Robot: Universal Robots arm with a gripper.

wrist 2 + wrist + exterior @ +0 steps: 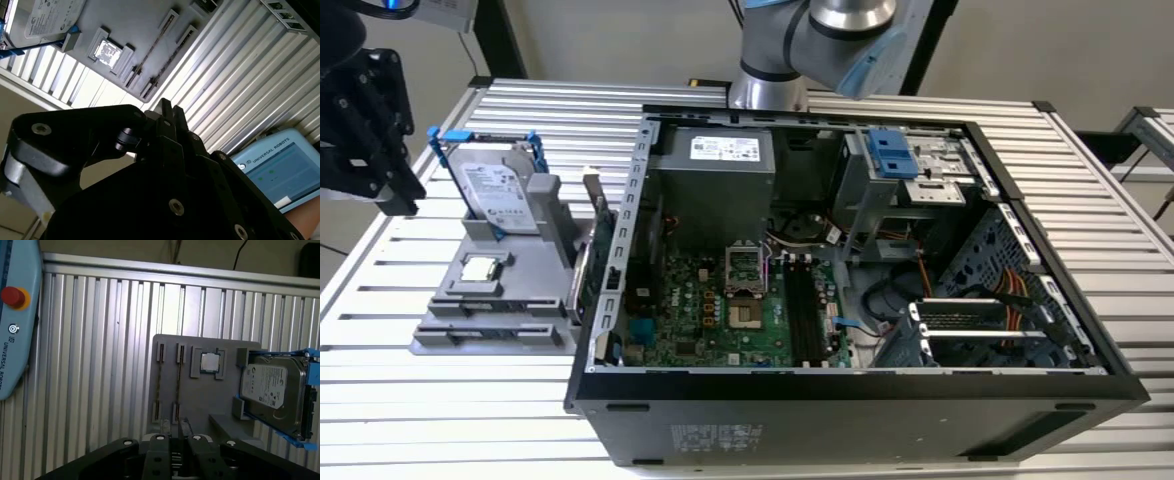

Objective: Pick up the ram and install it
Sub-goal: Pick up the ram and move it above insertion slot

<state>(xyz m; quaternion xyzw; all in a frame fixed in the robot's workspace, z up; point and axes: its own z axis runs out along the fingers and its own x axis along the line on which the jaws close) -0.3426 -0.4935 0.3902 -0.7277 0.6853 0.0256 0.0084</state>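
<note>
pincer (175, 426): far out on the exterior view's left, up off the worktop (400, 400), touching nothing. Honestly can't tell if it's open or closed. No ram in it, anyway.
hard drive (496, 185): stands upright in its blue frame at one end of the gray holder (200, 405). It's the tallest thing there, so my guess is a sloppy approach could clip it.
processor (480, 268): lies flat in its pocket between the drive and the ram. It's near enough that a misaimed descent could knock it.
ram (178, 382): parked on edge in the paired slots at the holder's other end, not yet picked. The edge is so thin that, as I see it, an off-centre grab could tilt it or jam it in the clips.
case (854, 400): lies open just beside the holder, toward the exterior view's right. Its wall stands between ram and board, so a low carry could snag.
memory slots (803, 300): long black pair on the board, and they look empty. A tilted stick probably wouldn't seat.
ram, looks: in both wrist views it's just a thin dark line, long and narrow. Both holder slots show one, so I can't tell one stick from two. Colour and chips aren't visible edge-on.
</note>
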